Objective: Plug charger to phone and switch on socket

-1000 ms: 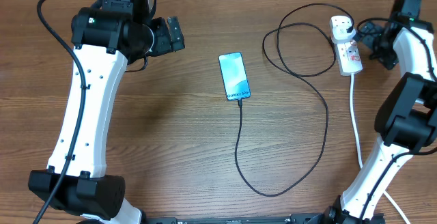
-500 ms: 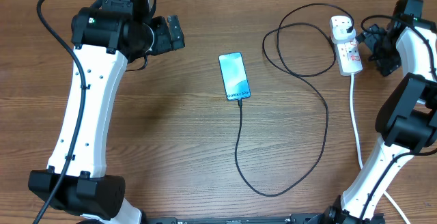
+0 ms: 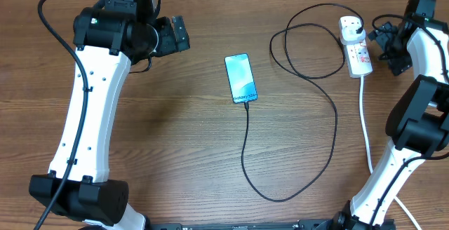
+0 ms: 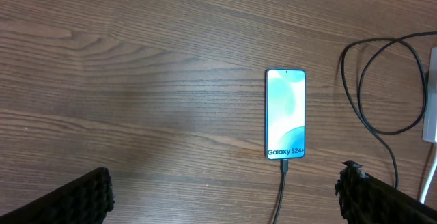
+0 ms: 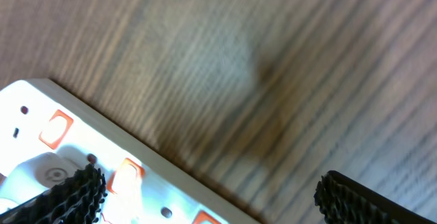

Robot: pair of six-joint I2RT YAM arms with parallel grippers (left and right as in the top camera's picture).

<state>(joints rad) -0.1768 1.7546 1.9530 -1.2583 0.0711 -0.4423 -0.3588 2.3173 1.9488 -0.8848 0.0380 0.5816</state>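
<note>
The phone lies face up mid-table with its teal screen lit; it also shows in the left wrist view. The charger cable runs from the phone's near end, where its tip is plugged in, loops round to a plug in the socket at the far right. The socket's red switches show in the right wrist view. My left gripper is open and empty, raised left of the phone. My right gripper is open, just right of the socket.
The socket's thick white lead runs down the right side toward the near edge. My right arm's base stands at the near right, my left arm's base at the near left.
My right gripper has turned slightly, staying beside the socket. The left arm, phone and cable have not moved.
</note>
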